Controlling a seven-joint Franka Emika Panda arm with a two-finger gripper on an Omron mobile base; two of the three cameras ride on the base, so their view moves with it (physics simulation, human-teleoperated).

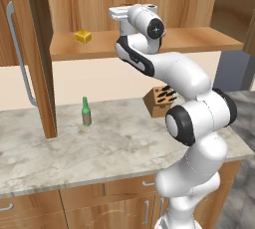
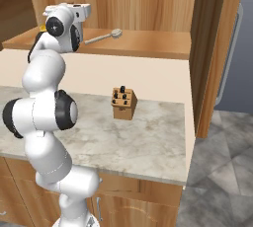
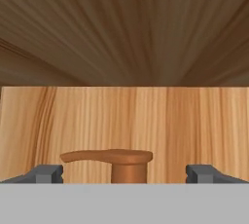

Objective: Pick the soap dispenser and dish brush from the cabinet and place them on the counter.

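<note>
The soap dispenser's orange-brown pump top (image 3: pixel 112 158) stands low in the hand view, between the two dark fingertips (image 3: pixel 46 173) of my gripper (image 3: pixel 124 173). The jaws are wide open on either side of it and touch nothing. The bottle's body is hidden below the frame. My arm reaches up into the open wooden cabinet (image 1: pixel 199 41), its hand level with the inner shelf. The dish brush (image 2: pixel 104 36) lies on that shelf to the right of the hand, with its round head pointing right. The marbled counter (image 1: pixel 99 148) stretches below.
A yellow sponge (image 1: pixel 82 36) sits on the shelf to the left of the hand. On the counter stand a green bottle (image 1: pixel 86 112) and a knife block (image 2: pixel 123 103). An open cabinet door (image 1: pixel 30 58) hangs at the left, and another door (image 2: pixel 217 48) at the right.
</note>
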